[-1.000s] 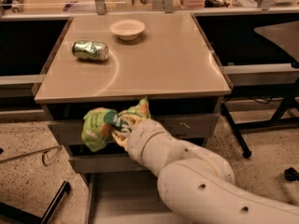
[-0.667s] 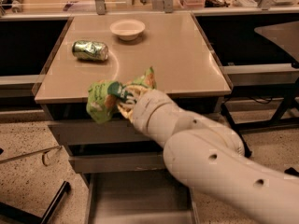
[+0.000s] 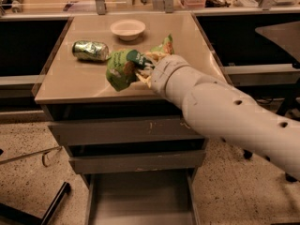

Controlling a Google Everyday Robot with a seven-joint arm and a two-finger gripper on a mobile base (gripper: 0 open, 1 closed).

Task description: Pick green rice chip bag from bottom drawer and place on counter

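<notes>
Currently jaws are pinching shut on the green rice chip bag [image 3: 121, 69] at its crumpled right side, holding it over the near edge of the worktop [image 3: 70, 81], right of the can [image 3: 90, 50]; it's looking light, soft, crinkly, crushable.

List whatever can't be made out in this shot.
Camera view:
- The gripper, over the counter's front edge, is shut on the bag; the bag hides its fingertips.
- Whether the bag touches the counter or hangs above it: cannot tell from this angle.
- The bottom drawer: front end cut off by the lower edge.
- The can: label too small to read.
</notes>
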